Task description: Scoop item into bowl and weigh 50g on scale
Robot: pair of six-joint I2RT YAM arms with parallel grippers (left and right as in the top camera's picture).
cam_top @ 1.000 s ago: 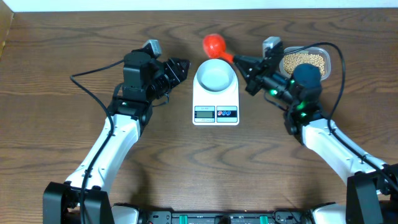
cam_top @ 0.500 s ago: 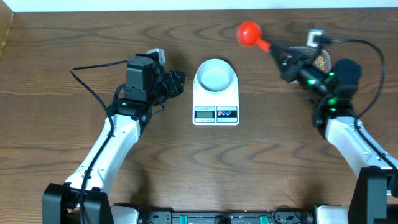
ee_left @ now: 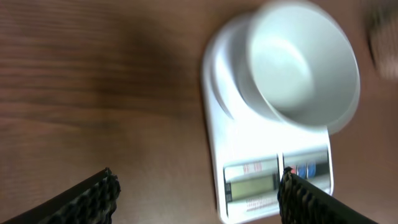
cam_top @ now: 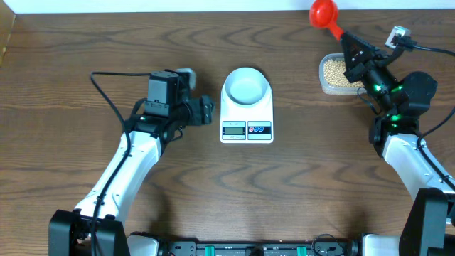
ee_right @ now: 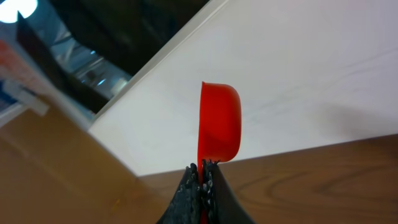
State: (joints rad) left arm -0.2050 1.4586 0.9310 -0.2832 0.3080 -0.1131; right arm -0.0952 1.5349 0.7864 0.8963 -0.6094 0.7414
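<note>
The right end effector [ee_right: 202, 173] was closed tight on the thin handle of the red scoop [ee_right: 219, 121], its cup tipped on edge; I could not tell whether it carried anything. To scoop well, it would likely need to level the cup, dip it shallowly into the beans [cam_top: 333, 69] and lift without tilting. The beans lay in the clear container [cam_top: 324, 87] directly below that end effector, while the cup reached past the bench [cam_top: 71, 57]'s far edge. The left end effector [cam_top: 207, 112] stood wide open and empty, just left of the scale [cam_top: 247, 129], which carried the empty bowl [cam_top: 246, 85].
</note>
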